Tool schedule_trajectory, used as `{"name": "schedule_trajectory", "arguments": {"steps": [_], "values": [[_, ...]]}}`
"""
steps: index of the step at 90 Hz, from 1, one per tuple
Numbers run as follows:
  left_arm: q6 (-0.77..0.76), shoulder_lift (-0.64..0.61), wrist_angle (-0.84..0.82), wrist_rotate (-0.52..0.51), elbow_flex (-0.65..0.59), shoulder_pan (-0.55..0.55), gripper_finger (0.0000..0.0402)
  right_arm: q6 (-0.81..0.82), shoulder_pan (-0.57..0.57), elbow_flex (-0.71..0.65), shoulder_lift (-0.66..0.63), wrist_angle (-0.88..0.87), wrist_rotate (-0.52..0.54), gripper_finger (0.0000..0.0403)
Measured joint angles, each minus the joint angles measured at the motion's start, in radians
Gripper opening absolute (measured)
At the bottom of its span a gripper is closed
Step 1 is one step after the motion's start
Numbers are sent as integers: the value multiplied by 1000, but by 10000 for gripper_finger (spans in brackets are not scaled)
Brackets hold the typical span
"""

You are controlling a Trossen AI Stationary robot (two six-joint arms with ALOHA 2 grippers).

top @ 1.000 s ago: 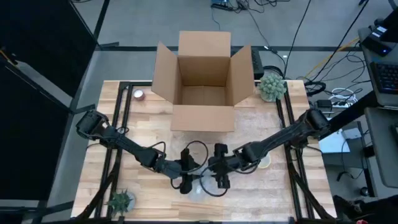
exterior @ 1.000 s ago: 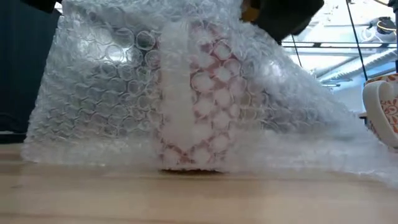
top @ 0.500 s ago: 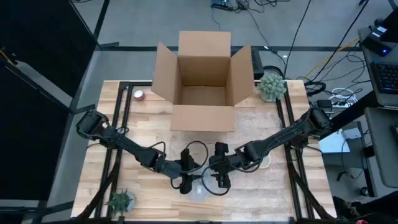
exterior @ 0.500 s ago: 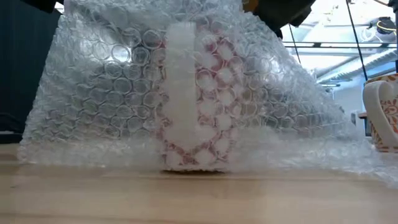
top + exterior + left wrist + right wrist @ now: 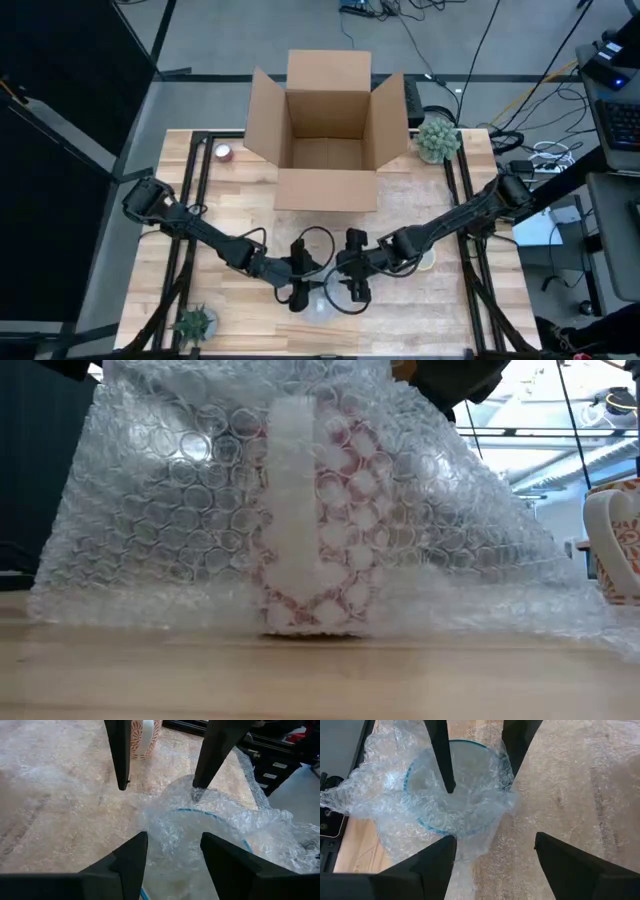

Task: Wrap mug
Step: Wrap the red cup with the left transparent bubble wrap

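Mug (image 5: 315, 520) stands upright on the desk (image 5: 300, 675) beneath both grippers, draped in bubble wrap (image 5: 180, 510). Left gripper (image 5: 167, 847) and right gripper (image 5: 495, 845) hover open above its rim, seemingly poised to press the wrap inward.

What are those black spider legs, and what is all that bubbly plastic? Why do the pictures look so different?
Those are two robot arms, each ending in a two-fingered gripper. One camera looks down from above: the left gripper and right gripper meet over the table, near an open cardboard box. One camera sits at table height: a patterned mug stands under bubble wrap. Two cameras ride on the wrists: both grippers are open around the wrapped mug, holding nothing.
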Motion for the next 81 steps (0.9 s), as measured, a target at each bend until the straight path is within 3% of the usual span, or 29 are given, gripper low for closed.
{"name": "schedule_trajectory", "arguments": {"steps": [81], "values": [[16,-1,-2,4,0,0,180,-25,38,-1,0,-63,4,256]]}}
